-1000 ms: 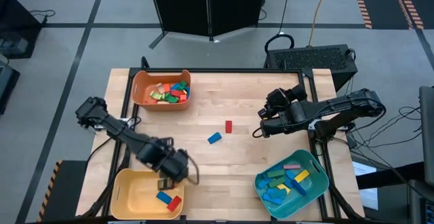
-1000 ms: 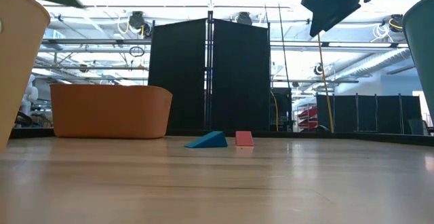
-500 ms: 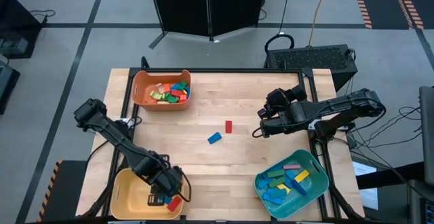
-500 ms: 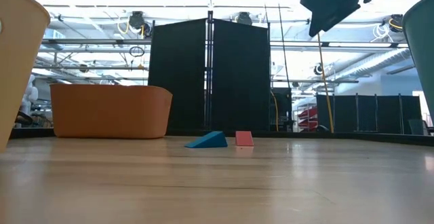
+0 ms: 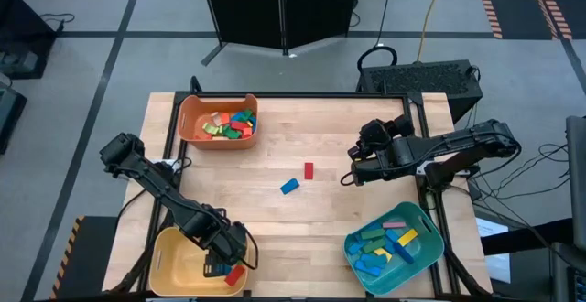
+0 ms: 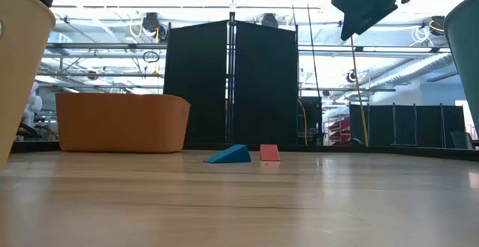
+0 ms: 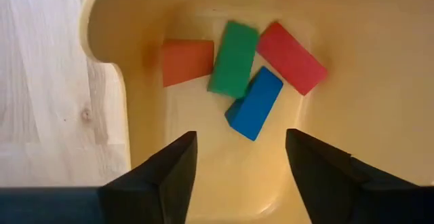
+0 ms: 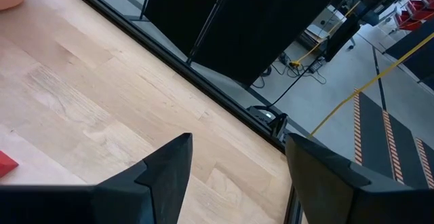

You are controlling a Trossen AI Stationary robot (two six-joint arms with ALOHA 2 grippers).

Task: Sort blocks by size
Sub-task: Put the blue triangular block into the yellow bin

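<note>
Wooden table [image 5: 302, 220] with three bins: orange bin [image 5: 217, 119] and teal bin [image 5: 394, 245] full of blocks, yellow bin [image 7: 352, 81] holding four blocks [image 7: 254, 64]. Left gripper [image 7: 241, 176] over yellow bin, fingers spread, nothing pinched. Right gripper [image 5: 351, 177] above table's right side, fingers apart, empty. Blue block [image 5: 289, 186] and red block [image 5: 309, 169] loose mid-table, near each other, apart.

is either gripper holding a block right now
No. The left gripper is open and empty over the yellow bin; the right gripper is open and empty.
</note>
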